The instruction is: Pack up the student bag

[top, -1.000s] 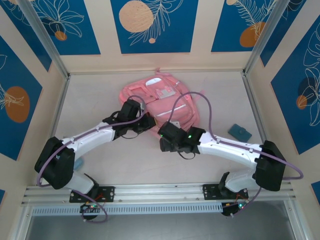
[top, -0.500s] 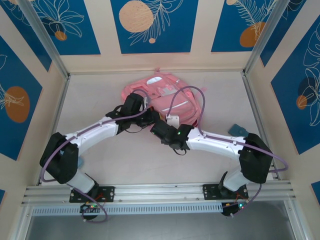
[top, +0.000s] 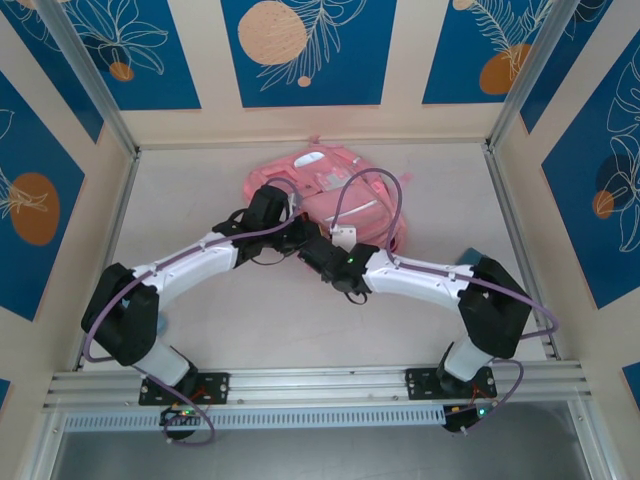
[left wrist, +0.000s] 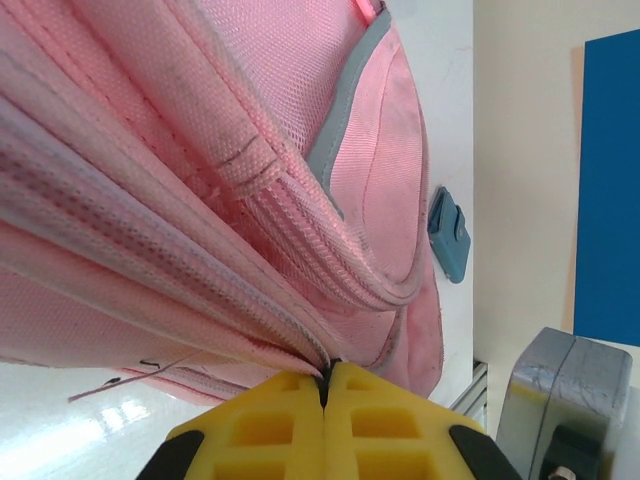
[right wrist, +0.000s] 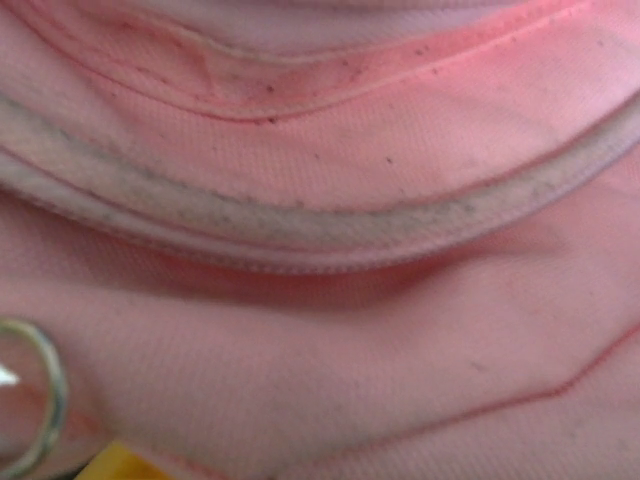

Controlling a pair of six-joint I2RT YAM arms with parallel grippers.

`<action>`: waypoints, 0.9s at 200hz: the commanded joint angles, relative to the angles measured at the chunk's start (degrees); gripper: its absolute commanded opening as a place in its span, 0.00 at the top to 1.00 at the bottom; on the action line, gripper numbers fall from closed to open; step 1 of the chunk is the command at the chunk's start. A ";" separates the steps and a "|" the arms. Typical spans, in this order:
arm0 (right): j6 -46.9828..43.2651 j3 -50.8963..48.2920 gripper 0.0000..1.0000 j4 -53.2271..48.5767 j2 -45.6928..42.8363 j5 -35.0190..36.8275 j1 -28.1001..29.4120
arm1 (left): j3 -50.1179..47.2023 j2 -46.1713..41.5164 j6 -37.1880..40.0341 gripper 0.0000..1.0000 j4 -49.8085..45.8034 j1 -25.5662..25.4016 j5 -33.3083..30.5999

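- Left gripper (left wrist: 325,385) was clamped shut, pinching a seam edge of the student bag (top: 325,190).
- Right gripper (top: 325,250) sat close against pink fabric (opening impossible to judge).
- Student bag lay toward twelve o'clock on the table (top: 250,320).

Far middle blocked by student bag (top: 340,190), left arm (top: 190,262) and right arm (top: 420,280) meeting before it, bare table (top: 180,195) at left, blue object (left wrist: 450,232) at right.
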 commanded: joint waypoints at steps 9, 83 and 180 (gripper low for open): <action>-0.46 2.12 0.83 -0.01 0.57 3.89 -0.24 | 3.68 -0.91 1.01 1.00 3.64 -0.07 0.45; 2.35 -5.75 0.98 -7.90 -7.66 3.37 1.12 | 3.72 -1.08 3.66 1.00 -1.41 0.06 -5.07; -6.13 -16.21 1.00 -3.93 -17.69 3.09 -6.51 | 1.83 -1.39 4.54 1.00 -3.73 1.34 -7.34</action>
